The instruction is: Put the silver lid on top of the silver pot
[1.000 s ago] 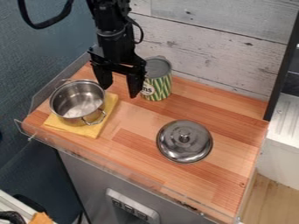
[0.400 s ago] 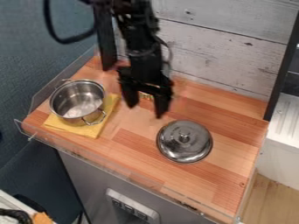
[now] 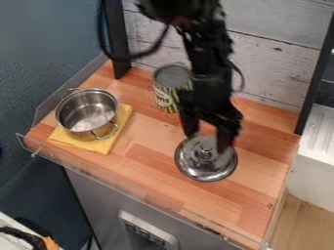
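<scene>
Right, gripper (image 3: 209,141) hanging over far part of silver lid (image 3: 199,168), fingers spread apart, grasping nothing. Lid on wooden counter (image 3: 153,168), knob up. Silver pot (image 3: 87,113) off to left, uncovered, on yellow cloth (image 3: 98,145). Can (image 3: 167,90) behind, between them.

Bright light spread softly across the wooden counter (image 3: 153,163) and the white surface (image 3: 316,136) at the right, while the blue wall (image 3: 39,85) sat dimmer. And look, pale glints lit up the silver lid (image 3: 203,170) and the silver pot (image 3: 87,111), while blur smeared the black arm (image 3: 210,73) and its gripper (image 3: 207,140), softening their dark edges!
</scene>
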`<state>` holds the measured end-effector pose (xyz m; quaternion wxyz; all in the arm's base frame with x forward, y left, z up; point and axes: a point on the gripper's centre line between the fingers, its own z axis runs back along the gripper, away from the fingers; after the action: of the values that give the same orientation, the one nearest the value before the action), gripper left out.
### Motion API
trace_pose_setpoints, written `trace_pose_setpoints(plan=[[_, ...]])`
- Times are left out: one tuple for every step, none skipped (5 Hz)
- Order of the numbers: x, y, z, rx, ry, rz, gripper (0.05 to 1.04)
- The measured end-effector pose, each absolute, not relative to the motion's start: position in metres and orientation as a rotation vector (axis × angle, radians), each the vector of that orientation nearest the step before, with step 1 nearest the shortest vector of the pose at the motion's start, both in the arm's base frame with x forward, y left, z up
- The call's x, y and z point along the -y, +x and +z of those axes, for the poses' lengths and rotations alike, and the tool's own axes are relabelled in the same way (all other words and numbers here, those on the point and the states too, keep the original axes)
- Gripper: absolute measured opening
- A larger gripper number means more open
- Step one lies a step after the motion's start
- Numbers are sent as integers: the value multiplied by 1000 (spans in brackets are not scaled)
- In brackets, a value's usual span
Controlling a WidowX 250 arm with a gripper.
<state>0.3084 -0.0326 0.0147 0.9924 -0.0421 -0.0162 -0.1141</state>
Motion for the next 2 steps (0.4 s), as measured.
trace_pose_setpoints(plan=[[35,305,2,0,-68,-227,1001],[32,305,-6,-22,-47,-223,1001]])
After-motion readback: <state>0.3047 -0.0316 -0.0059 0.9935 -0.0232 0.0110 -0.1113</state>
